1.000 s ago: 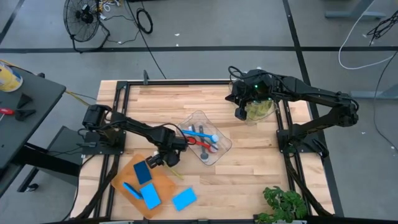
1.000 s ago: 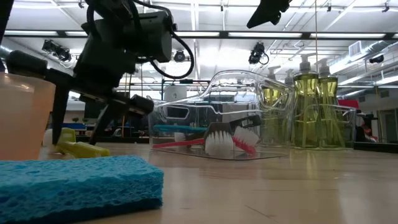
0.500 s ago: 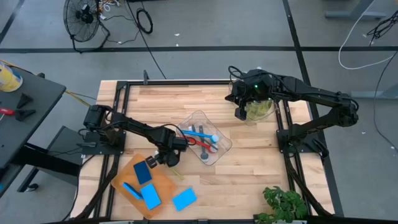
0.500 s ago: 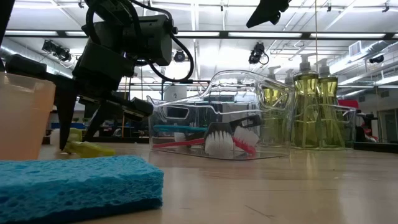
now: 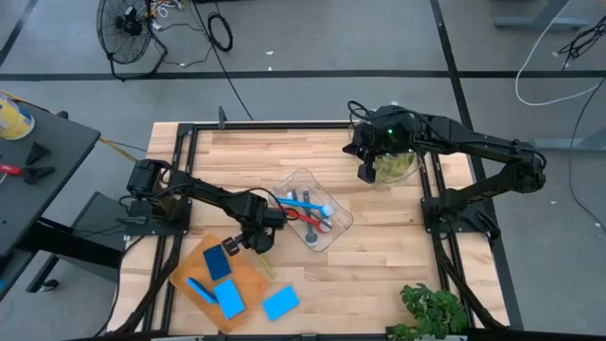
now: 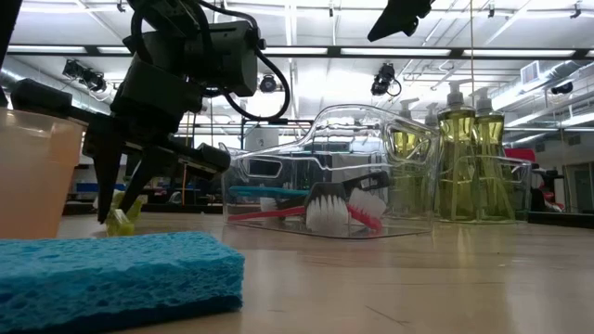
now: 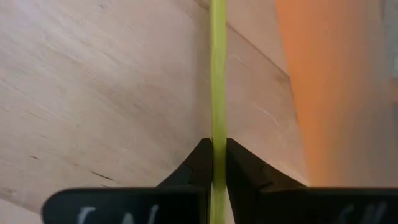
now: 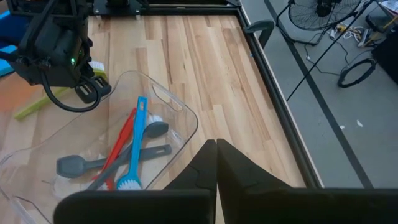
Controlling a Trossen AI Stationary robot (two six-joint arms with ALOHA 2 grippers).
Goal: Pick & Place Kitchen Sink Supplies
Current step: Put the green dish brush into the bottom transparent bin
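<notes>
The left end effector (image 5: 254, 242) is down at the bench (image 5: 246, 156), its fingers (image 7: 200, 163) pressed together on the thin handle of a yellow-green brush (image 7: 217, 74). That brush lies on the wood just beside the edge of the orange tray (image 5: 248, 284), with the clear tub (image 5: 333, 235) close on its other side. In the tub lie a blue brush (image 8: 135, 140), a red brush (image 8: 119, 148) and two grey brushes (image 8: 102, 162), crossing each other.

On the tray rest three blue sponges (image 5: 217, 262); a fourth blue sponge (image 5: 281, 303) lies on the bare wood near the tray's corner, and in the low view it fills the foreground.

The right end effector (image 5: 365, 173) hangs with fingers together and nothing between them, over the far right part of the bench just beside a second clear tub (image 6: 506, 190), which holds the soap bottles (image 6: 457, 153) standing upright. A green plant (image 5: 434, 311) sits at the near right corner. A black frame (image 5: 185, 142) rims the bench.
</notes>
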